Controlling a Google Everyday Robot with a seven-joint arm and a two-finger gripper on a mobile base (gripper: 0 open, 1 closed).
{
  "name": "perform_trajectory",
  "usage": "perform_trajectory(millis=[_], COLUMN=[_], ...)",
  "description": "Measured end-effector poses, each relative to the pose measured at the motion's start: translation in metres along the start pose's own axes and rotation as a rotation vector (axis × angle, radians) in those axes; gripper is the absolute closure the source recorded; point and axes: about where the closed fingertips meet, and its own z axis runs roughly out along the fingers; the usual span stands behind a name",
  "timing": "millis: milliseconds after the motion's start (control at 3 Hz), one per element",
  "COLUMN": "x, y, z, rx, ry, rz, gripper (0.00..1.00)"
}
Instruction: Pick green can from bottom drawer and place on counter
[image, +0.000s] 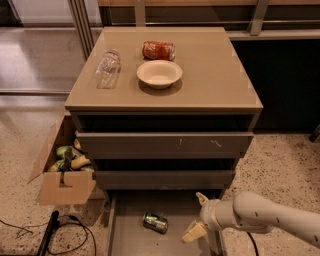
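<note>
The green can (155, 223) lies on its side on the floor of the pulled-out bottom drawer (131, 240), left of centre. My gripper (197, 216) hangs over the drawer's right part, about a can's length to the right of the can and apart from it. Its two pale fingers (193, 232) are spread wide with nothing between them. The white arm reaches in from the lower right. The tan counter (215, 75) tops the cabinet above.
On the counter lie a red soda can (158, 50), a white bowl (159, 73) and a clear plastic bottle (108, 68). Two taller drawers (165, 145) stand slightly open above. An open cardboard box (62, 167) of items and black cables (50, 235) sit on the floor at left.
</note>
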Motion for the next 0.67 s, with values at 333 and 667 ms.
perform_trajectory(millis=[333, 667], x=[-0.0006, -0.0029], y=[0.0, 0.0023], z=[0.0003, 0.0059], rx=[0.0, 0.012], ry=[-0.001, -0.018], rz=[-0.001, -0.009], gripper=[0.0, 0.0])
